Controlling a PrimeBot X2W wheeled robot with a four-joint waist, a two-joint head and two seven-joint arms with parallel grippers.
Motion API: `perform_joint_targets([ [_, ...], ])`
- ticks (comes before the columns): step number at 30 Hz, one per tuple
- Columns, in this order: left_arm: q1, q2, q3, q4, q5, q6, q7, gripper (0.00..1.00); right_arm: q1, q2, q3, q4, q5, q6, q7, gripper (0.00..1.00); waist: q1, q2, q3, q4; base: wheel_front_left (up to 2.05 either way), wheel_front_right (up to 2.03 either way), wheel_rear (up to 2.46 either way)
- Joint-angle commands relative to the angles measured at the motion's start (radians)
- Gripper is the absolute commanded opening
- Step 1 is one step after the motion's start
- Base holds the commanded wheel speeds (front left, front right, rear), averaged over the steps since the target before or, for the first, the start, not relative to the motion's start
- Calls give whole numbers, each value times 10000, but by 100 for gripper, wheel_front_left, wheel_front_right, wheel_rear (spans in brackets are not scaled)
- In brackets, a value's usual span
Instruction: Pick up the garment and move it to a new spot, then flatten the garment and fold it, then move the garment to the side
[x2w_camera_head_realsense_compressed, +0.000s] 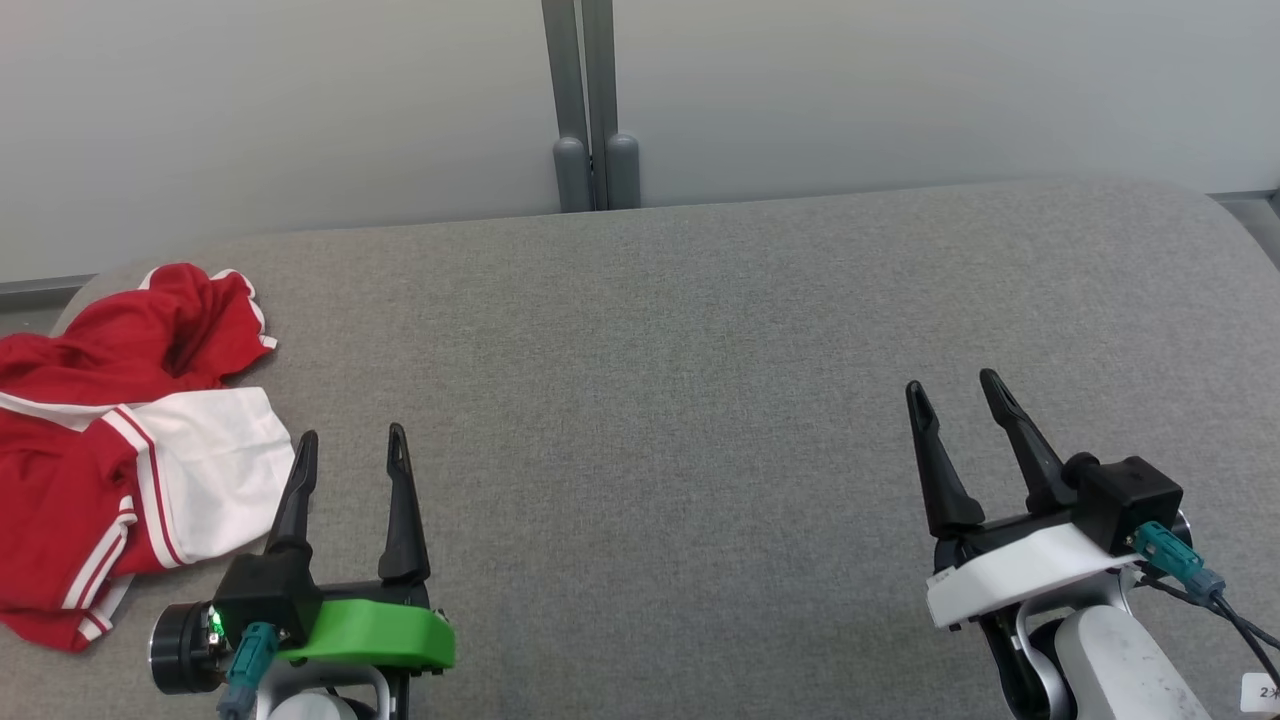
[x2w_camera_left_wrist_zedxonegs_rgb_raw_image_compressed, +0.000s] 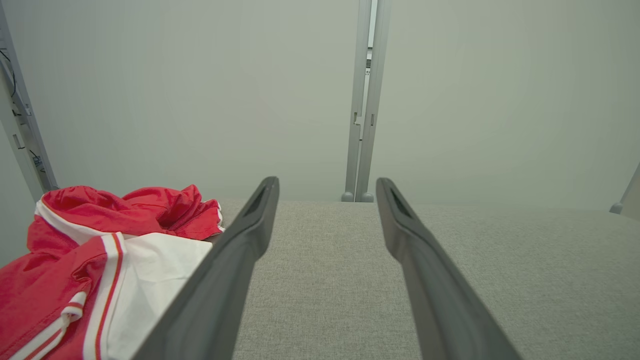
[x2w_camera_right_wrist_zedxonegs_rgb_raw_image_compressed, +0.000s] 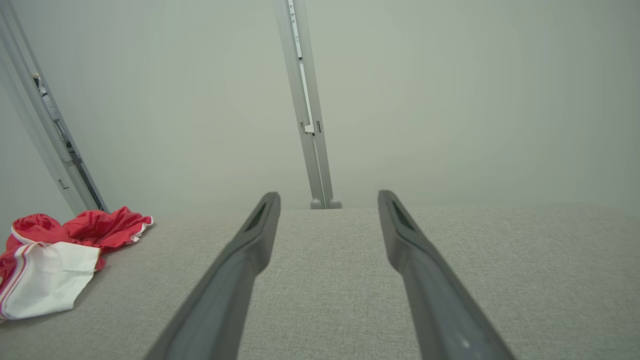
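Observation:
The garment (x2w_camera_head_realsense_compressed: 110, 440) is a crumpled red piece with white panels and striped trim, lying at the left edge of the grey table (x2w_camera_head_realsense_compressed: 700, 350). It shows at lower left in the left wrist view as the garment (x2w_camera_left_wrist_zedxonegs_rgb_raw_image_compressed: 90, 260) and far left in the right wrist view as the garment (x2w_camera_right_wrist_zedxonegs_rgb_raw_image_compressed: 50, 260). My left gripper (x2w_camera_head_realsense_compressed: 352, 445) stands open just right of the cloth, its left finger close to the white panel, nothing between the fingers. My right gripper (x2w_camera_head_realsense_compressed: 955, 390) is open over bare table at the right. The same open fingers frame my left gripper (x2w_camera_left_wrist_zedxonegs_rgb_raw_image_compressed: 327, 186) and my right gripper (x2w_camera_right_wrist_zedxonegs_rgb_raw_image_compressed: 329, 199).
A pale wall runs behind the table, with a grey upright post (x2w_camera_head_realsense_compressed: 590, 100) at its middle. The table's far right corner (x2w_camera_head_realsense_compressed: 1230, 230) is rounded. Cables (x2w_camera_head_realsense_compressed: 1200, 590) hang from my right wrist.

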Motion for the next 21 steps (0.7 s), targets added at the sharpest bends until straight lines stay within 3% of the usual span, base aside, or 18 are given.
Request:
perform_joint_targets([
  [1,101,69,23,-15,-30,-53,-35,100,-76,-16,17,9,-60,8,-44,100,0,0,-4,0,0,0,0],
  [21,100,67,17,104,-194,-53,-35,100,-96,-42,21,121,-31,6,-44,100,0,0,5,-38,0,0,0],
])
